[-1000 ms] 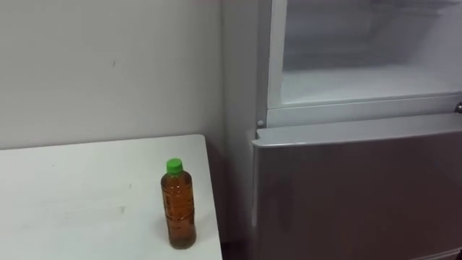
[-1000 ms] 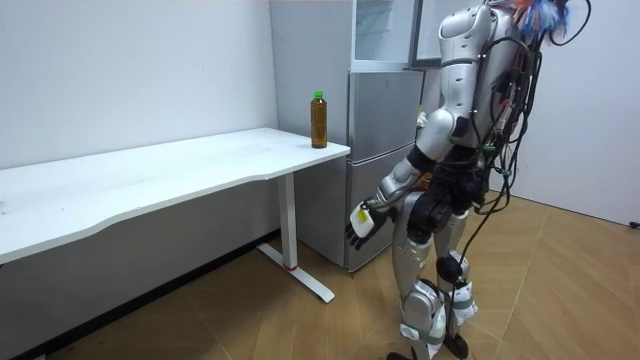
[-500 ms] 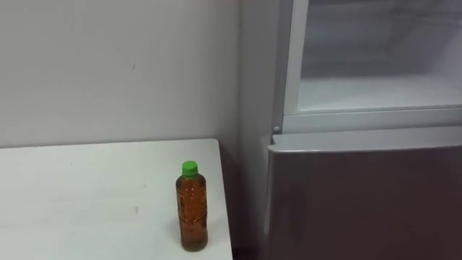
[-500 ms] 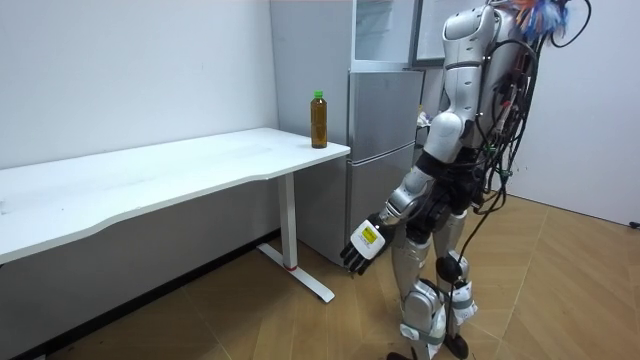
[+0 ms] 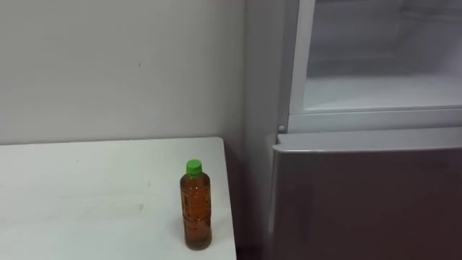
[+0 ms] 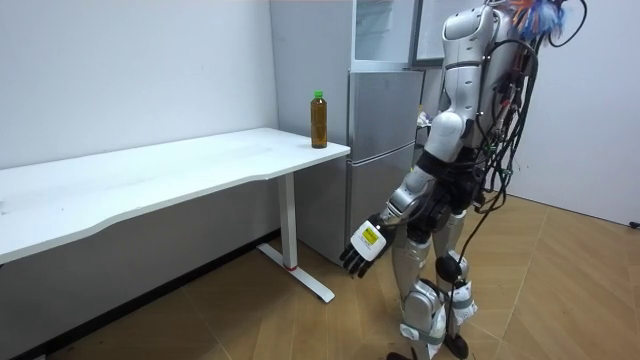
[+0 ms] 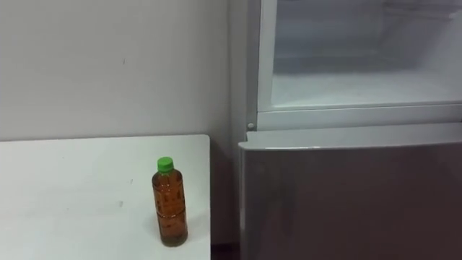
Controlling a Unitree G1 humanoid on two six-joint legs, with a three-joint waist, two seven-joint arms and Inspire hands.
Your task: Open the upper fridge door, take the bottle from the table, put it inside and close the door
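A bottle (image 5: 198, 217) of brown liquid with a green cap stands upright near the right front corner of a white table (image 5: 86, 195), close to its edge. Right of the table is a grey fridge (image 6: 385, 120). Its upper compartment (image 5: 375, 79) is open and shows a white, bare interior, while the lower door (image 5: 368, 195) is closed. In the room view I stand facing the fridge, about a step back from it, with the bottle (image 6: 318, 120) at the table's end beside it. My left hand (image 6: 364, 245) hangs open and low at thigh height, holding nothing.
The long white table (image 6: 180, 165) runs along the wall to the room view's left, on a white leg. A narrow gap separates its end from the fridge side. Wooden floor lies around me.
My left arm swung down from hip height to lower at my thigh, then held still. The eye view shifted, so bottle and fridge sit further right in the picture.
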